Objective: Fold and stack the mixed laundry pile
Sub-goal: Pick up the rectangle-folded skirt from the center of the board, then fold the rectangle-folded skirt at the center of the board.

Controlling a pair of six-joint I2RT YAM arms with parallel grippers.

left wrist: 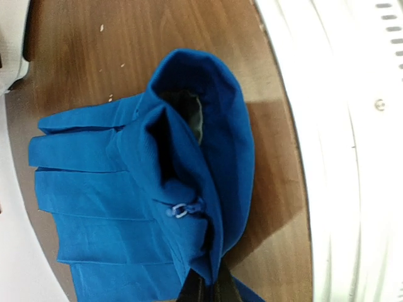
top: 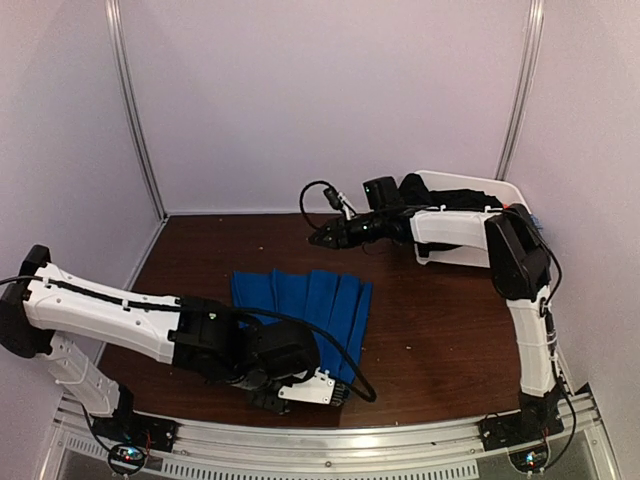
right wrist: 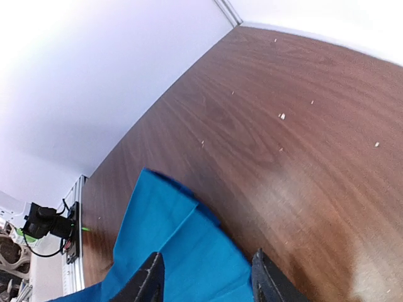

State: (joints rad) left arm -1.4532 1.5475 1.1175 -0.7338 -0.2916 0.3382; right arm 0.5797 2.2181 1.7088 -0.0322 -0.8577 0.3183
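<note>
The blue garment (top: 300, 300) lies pleated at the centre of the table (top: 430, 330), its near edge raised in a fold. Your left gripper (left wrist: 208, 290) is clamped on that edge. Your right gripper (right wrist: 206, 259) hangs beyond the far edge, jaws apart and empty. The black garment (top: 455, 197) sits in the tub (top: 470, 182).

Right hand (right wrist: 207, 255), fingers parted, royal-blue garment (right wrist: 165, 221) on brown table (right wrist: 271, 126), white wall (right wrist: 94, 75)
</note>
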